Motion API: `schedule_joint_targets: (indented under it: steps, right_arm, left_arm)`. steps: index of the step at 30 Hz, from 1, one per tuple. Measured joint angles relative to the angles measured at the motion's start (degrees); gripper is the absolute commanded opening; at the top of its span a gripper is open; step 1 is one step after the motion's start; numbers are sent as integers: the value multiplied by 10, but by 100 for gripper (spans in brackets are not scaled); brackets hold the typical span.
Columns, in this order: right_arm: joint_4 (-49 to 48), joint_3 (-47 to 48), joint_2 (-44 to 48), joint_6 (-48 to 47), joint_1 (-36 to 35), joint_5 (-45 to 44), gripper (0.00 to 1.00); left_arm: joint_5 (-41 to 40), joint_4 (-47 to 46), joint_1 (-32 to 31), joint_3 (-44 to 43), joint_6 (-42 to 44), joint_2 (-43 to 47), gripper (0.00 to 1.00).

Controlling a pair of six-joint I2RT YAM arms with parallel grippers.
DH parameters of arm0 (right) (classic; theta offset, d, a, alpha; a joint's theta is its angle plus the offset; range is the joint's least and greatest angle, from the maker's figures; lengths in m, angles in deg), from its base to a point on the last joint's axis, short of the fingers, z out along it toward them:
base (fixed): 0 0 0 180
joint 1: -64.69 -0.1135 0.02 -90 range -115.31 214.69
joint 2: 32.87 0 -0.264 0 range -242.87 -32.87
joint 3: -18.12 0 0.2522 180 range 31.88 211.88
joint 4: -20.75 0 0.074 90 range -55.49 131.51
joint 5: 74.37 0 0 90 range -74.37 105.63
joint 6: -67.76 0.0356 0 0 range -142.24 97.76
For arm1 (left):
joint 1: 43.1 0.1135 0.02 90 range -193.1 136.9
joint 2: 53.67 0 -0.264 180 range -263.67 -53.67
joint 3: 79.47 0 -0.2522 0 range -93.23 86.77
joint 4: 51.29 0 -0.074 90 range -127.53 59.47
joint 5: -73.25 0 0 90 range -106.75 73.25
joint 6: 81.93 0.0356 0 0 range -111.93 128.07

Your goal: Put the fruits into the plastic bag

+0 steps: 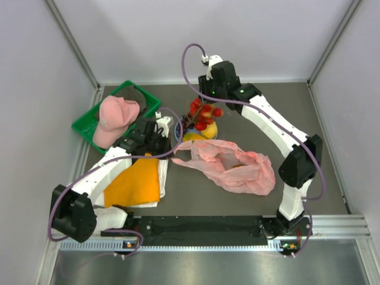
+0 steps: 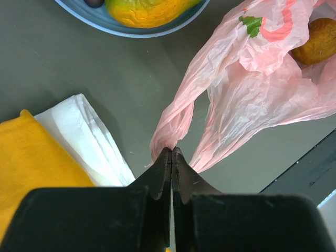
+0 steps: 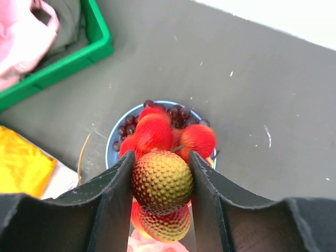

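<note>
The pink plastic bag (image 1: 240, 167) lies crumpled on the table right of centre. My left gripper (image 1: 174, 148) is shut on its handle loop, which the left wrist view shows pinched at the fingertips (image 2: 172, 152). An orange-brown fruit (image 2: 320, 42) lies inside the bag (image 2: 247, 89). My right gripper (image 3: 161, 181) is shut on a bumpy red-and-green fruit (image 3: 161, 178), above the light blue plate (image 3: 111, 144). More red fruits (image 3: 155, 131) and dark grapes (image 3: 178, 113) show beneath it. The mango (image 2: 147, 10) lies on the plate (image 2: 131, 30). The red fruit cluster (image 1: 203, 114) sits at my right gripper (image 1: 205, 107).
A green crate (image 1: 89, 122) at the back left holds a pink cap (image 1: 116, 119). A folded orange cloth (image 1: 133, 181) on a white cloth (image 2: 89, 142) lies under my left arm. Grey walls close in the table on three sides.
</note>
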Motion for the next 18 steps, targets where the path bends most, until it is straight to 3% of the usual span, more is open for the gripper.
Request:
schedule_joint_targets:
  steps: [18]
  right_arm:
    - [13, 23, 63, 0, -5, -44, 0]
  left_arm:
    - [0, 0, 0, 0, 0, 1, 0]
